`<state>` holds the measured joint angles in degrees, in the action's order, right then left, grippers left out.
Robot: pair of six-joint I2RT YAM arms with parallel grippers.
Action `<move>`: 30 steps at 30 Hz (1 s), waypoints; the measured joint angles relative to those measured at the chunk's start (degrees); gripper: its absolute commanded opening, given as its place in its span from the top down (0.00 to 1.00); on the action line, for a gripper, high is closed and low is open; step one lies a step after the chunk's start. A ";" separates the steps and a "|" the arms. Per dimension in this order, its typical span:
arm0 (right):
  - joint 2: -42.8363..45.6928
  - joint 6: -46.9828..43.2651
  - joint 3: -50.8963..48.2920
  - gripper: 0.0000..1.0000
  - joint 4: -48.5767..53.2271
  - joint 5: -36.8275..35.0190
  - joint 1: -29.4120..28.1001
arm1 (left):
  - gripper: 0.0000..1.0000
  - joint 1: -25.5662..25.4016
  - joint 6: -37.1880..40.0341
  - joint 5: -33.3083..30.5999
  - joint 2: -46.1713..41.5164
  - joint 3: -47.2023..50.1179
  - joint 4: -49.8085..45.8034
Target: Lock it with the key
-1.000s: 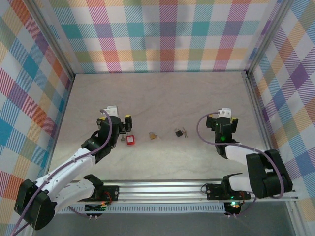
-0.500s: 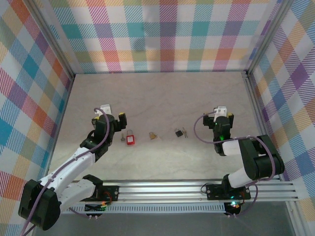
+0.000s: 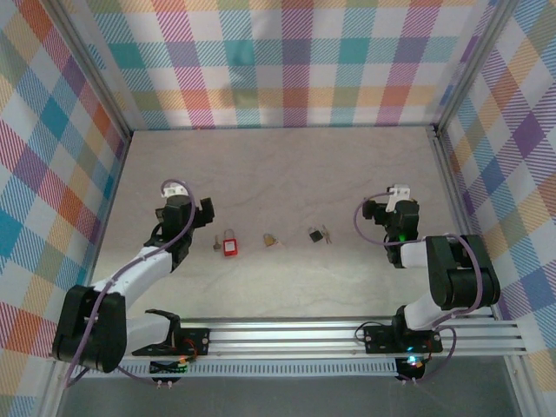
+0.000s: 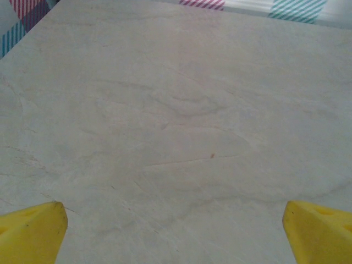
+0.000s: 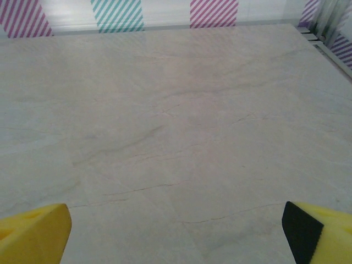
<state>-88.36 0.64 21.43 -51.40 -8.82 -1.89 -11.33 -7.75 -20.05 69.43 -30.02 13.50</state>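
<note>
Left gripper [image 4: 176,234] and right gripper [image 5: 176,234] stand released; we judge the key [image 3: 215,244] small, stiff, slippery: we pinch its bow, beside the red padlock [image 3: 229,246]

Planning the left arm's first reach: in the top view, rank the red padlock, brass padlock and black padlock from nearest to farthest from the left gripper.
From the left gripper:
1. red padlock, just to its right, slightly nearer the bases.
2. brass padlock, mid-table.
3. black padlock, farthest to the right.
</note>
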 measured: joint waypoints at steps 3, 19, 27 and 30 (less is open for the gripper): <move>0.00 0.02 0.00 0.01 0.00 0.35 0.00 | 0.00 2.58 1.18 1.66 3.34 0.46 3.50; 0.00 0.22 0.00 0.01 0.00 0.55 0.00 | 0.00 9.94 3.80 12.81 15.58 5.66 24.61; 0.00 0.22 0.00 0.01 0.00 0.55 0.00 | 0.00 9.99 5.77 17.59 18.99 5.46 28.00; 0.00 0.22 0.00 0.01 0.00 0.55 0.00 | 0.00 9.97 6.25 18.18 20.28 5.95 31.21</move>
<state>-88.36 0.86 21.43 -51.40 -8.27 -1.89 -1.37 -1.50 -1.87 89.71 -24.08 44.71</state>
